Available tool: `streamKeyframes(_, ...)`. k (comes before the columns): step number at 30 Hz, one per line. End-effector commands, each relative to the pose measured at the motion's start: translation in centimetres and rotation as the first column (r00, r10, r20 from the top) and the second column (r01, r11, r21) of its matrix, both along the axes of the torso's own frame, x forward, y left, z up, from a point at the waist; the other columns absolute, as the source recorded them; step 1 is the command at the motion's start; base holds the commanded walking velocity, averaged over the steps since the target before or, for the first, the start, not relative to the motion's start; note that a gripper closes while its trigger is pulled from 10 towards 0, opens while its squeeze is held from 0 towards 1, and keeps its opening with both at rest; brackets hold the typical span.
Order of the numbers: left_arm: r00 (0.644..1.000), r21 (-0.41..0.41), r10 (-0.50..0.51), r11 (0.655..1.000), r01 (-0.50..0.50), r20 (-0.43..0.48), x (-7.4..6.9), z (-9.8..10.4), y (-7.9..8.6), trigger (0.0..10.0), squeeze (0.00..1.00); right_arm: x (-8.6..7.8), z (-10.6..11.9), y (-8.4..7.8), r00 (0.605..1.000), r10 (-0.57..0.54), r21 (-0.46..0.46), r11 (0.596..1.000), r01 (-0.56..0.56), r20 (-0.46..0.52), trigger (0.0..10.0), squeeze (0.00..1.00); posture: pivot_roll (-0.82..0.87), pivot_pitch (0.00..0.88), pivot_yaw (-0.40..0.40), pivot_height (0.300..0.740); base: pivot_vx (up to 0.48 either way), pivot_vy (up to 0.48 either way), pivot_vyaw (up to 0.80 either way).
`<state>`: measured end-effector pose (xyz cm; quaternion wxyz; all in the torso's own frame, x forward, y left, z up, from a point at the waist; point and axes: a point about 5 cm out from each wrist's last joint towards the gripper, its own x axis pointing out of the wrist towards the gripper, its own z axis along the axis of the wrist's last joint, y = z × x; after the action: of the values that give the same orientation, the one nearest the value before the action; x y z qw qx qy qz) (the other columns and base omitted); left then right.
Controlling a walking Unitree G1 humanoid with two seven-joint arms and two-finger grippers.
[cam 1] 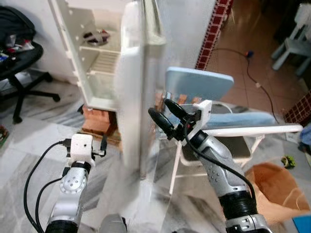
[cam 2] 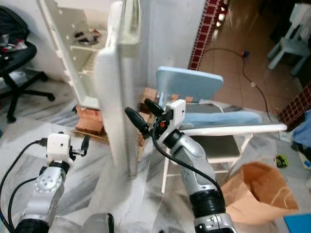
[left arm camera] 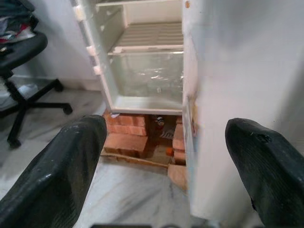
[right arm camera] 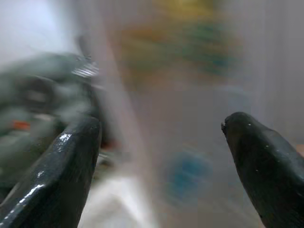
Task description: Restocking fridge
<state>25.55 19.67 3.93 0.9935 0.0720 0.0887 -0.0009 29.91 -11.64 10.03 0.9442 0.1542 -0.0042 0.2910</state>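
The white fridge [cam 1: 99, 63] stands open on a base of bricks [cam 1: 98, 121], and its shelves [left arm camera: 149, 40] and clear bottom drawer [left arm camera: 147, 76] look bare. A small dark item [cam 1: 95, 37] lies on an upper shelf. The door [cam 1: 132, 97] swings edge-on toward me, blurred. My right gripper [cam 1: 159, 108] is open just right of the door's edge, holding nothing; the right wrist view is blurred. My left gripper [left arm camera: 166, 156] is open and low, pointing at the fridge's bottom and the bricks.
A light blue folding chair [cam 1: 199, 82] stands right of the fridge, close behind my right arm. A black office chair [cam 1: 19, 63] is at the left. A brown paper bag [cam 1: 274, 187] lies on the floor at the right. A cable [cam 1: 252, 73] crosses the far floor.
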Motion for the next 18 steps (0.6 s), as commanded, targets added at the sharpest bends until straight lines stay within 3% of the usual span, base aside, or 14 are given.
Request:
streamKeyframes(1, 1.0, -0.004, -0.012, 1.0, 0.012, 0.01, 0.2, 0.4, -0.2, 10.0, 0.0, 0.1, -0.4, -1.5, 0.996, -0.092, -0.029, 0.995, 0.092, -0.001, 10.0, 0.0, 0.06, 0.005, -0.052, 0.74, 0.0, 0.0, 0.0)
streamKeyframes(2, 1.0, -0.007, -0.015, 1.0, 0.015, 0.007, 0.1, 0.3, -0.3, 10.0, 0.0, -0.1, -0.8, -2.8, 0.984, -0.175, -0.055, 0.983, 0.173, -0.032, 10.0, 0.0, 0.06, 0.003, -0.052, 0.74, 0.0, 0.0, 0.0)
streamKeyframes(5, 1.0, -0.012, -0.022, 1.0, 0.022, 0.001, 0.0, 0.1, -0.5, 10.0, 0.0, -0.8, -1.8, -4.2, 0.959, -0.275, -0.125, 0.956, 0.266, -0.064, 10.0, 0.0, 0.06, 0.0, -0.052, 0.74, 0.0, 0.0, 0.0)
streamKeyframes(14, 0.999, -0.054, -0.02, 0.998, 0.019, -0.029, -0.2, -0.4, -0.6, 10.0, 0.0, -2.2, -3.1, -4.8, 0.906, -0.423, -0.185, 0.893, 0.41, -0.031, 10.0, 0.0, 0.04, 0.0, -0.05, 0.74, 0.0, 0.0, 0.0)
streamKeyframes(15, 0.999, -0.052, -0.027, 0.998, 0.026, -0.027, 0.0, -0.2, -0.6, 10.0, 0.0, -2.4, -3.2, -5.1, 0.887, -0.462, -0.213, 0.868, 0.448, -0.02, 10.0, 0.0, 0.04, 0.0, -0.048, 0.74, 0.0, 0.48, 0.0)
streamKeyframes(18, 0.999, -0.071, -0.021, 0.997, 0.02, -0.025, 0.3, 0.0, -0.8, 10.0, 0.0, -2.5, -3.2, -5.2, 0.866, -0.5, -0.225, 0.845, 0.486, -0.011, 10.0, 0.0, 0.03, 0.0, -0.045, 0.74, 0.0, 0.48, 0.0)
